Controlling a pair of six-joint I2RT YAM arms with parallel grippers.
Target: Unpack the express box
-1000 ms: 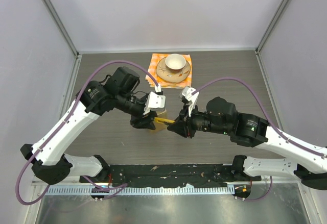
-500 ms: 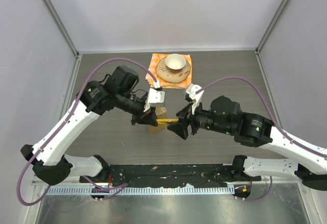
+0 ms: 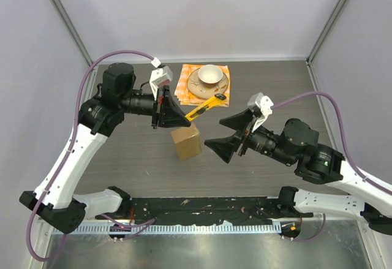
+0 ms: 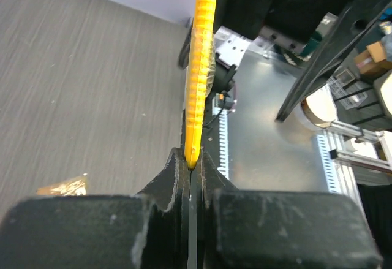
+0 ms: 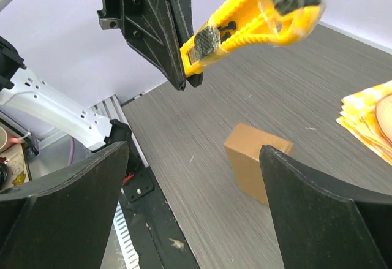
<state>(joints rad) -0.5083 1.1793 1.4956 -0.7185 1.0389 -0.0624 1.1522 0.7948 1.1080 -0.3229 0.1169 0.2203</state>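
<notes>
Lifted clear, left hand (image 3: 185,119) pinches yellow cutter (image 3: 207,105); right hand (image 3: 214,132) spread; express box (image 3: 186,141) closed.

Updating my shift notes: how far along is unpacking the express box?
Done: the left gripper has its jaws shut on the yellow utility knife. In hand: only that; the right gripper is open, empty. Left: the express box looks closed, uncut.

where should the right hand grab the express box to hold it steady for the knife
Probably the express box by its two opposite upright sides, low down, coming in level from its right, where the open right hand faces it. The box stands free with flat, parallel walls, and this grip leaves its top clear for the yellow knife pinched in the left hand.
</notes>
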